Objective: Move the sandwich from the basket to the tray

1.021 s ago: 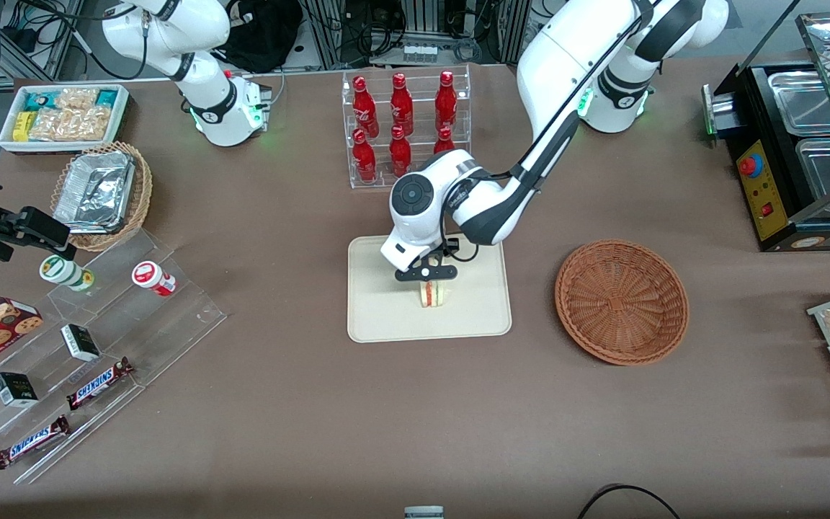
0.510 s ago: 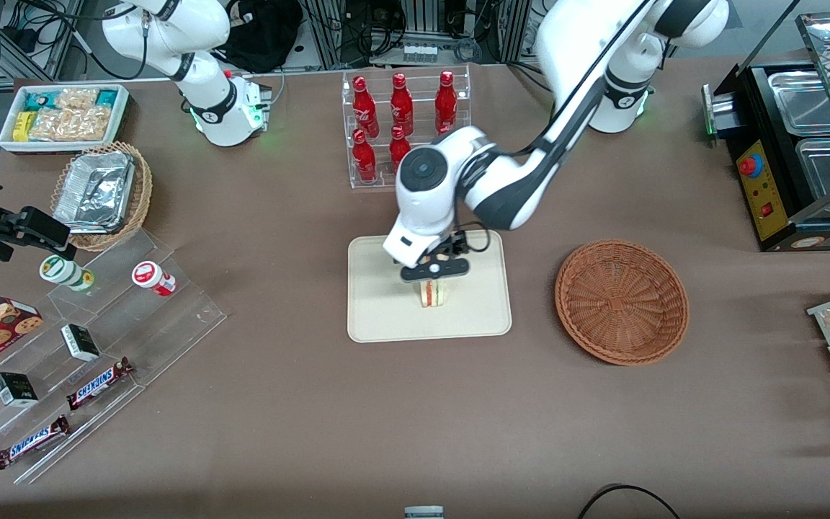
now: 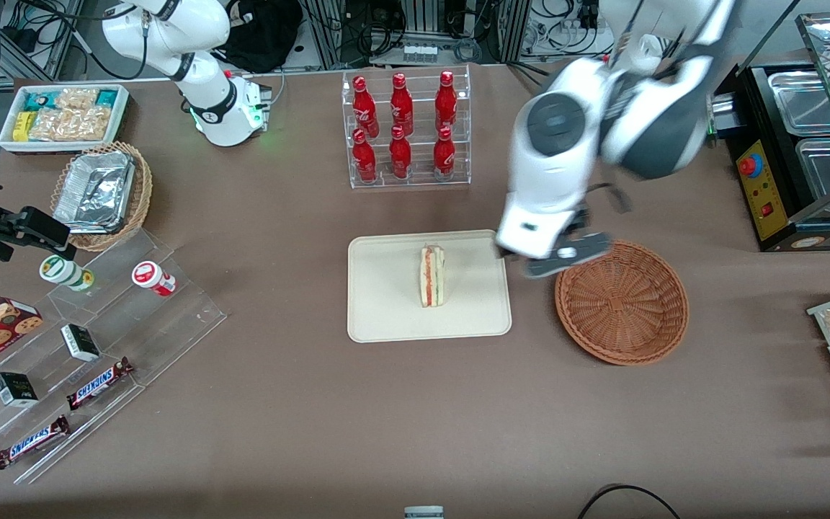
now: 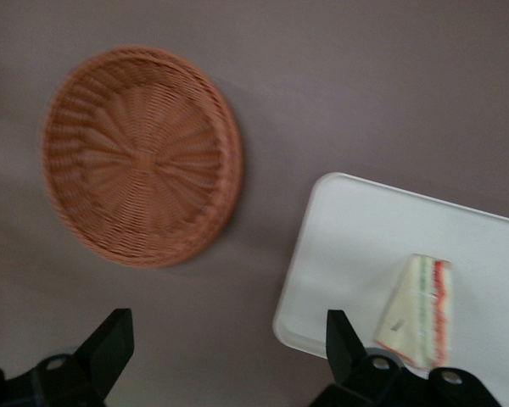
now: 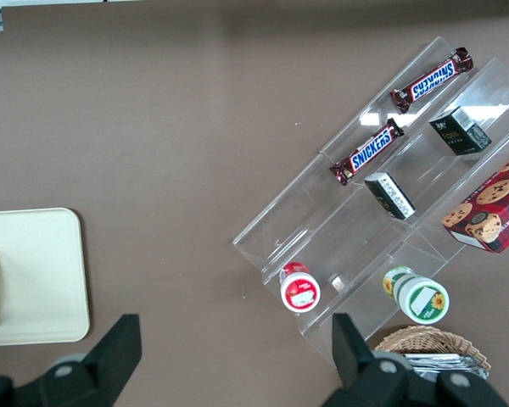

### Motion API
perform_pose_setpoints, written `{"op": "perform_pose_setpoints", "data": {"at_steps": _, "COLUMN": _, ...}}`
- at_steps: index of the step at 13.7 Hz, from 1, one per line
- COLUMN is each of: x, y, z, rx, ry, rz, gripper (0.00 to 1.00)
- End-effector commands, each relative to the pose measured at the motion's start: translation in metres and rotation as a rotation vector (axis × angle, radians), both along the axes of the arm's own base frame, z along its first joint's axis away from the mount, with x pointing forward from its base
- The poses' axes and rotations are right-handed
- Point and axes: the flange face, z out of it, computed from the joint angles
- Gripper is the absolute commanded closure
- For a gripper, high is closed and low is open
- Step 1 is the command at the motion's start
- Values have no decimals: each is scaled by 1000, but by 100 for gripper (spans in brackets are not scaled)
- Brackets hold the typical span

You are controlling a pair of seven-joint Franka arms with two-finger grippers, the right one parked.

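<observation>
The sandwich (image 3: 431,275) lies on the cream tray (image 3: 386,303), its red, white and green layers showing; it also shows in the left wrist view (image 4: 417,312) on the tray (image 4: 356,246). The reddish-brown wicker basket (image 3: 622,300) is empty, beside the tray toward the working arm's end; it also shows in the left wrist view (image 4: 140,154). My left gripper (image 3: 563,261) is raised above the table between tray and basket, over the basket's rim. In the left wrist view the gripper (image 4: 225,343) is open and holds nothing.
A clear rack of red bottles (image 3: 404,128) stands farther from the front camera than the tray. A black food warmer (image 3: 797,144) sits at the working arm's end. A tan basket with foil trays (image 3: 101,193) and clear snack shelves (image 3: 91,339) lie toward the parked arm's end.
My left gripper has let go of the sandwich, risen and swung from over the tray toward the basket. The sandwich stays on the tray.
</observation>
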Motion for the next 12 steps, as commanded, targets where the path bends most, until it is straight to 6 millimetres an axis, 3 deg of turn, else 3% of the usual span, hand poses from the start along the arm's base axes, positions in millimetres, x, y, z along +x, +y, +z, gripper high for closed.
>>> {"op": "perform_pose_setpoints", "data": {"at_steps": 1, "x": -19, "y": 76, "z": 24, "rx": 23, "ry": 41, "rz": -59, "gripper": 0}}
{"op": "perform_pose_setpoints", "data": {"at_steps": 4, "x": -21, "y": 153, "z": 50, "rx": -41, "ry": 118, "rz": -139, "gripper": 0}}
{"op": "perform_pose_setpoints", "data": {"at_steps": 9, "x": -34, "y": 240, "z": 76, "rx": -74, "ry": 188, "rz": -283, "gripper": 0}}
{"op": "perform_pose_setpoints", "data": {"at_steps": 12, "x": -37, "y": 258, "z": 84, "rx": -105, "ry": 190, "rz": -302, "gripper": 0}}
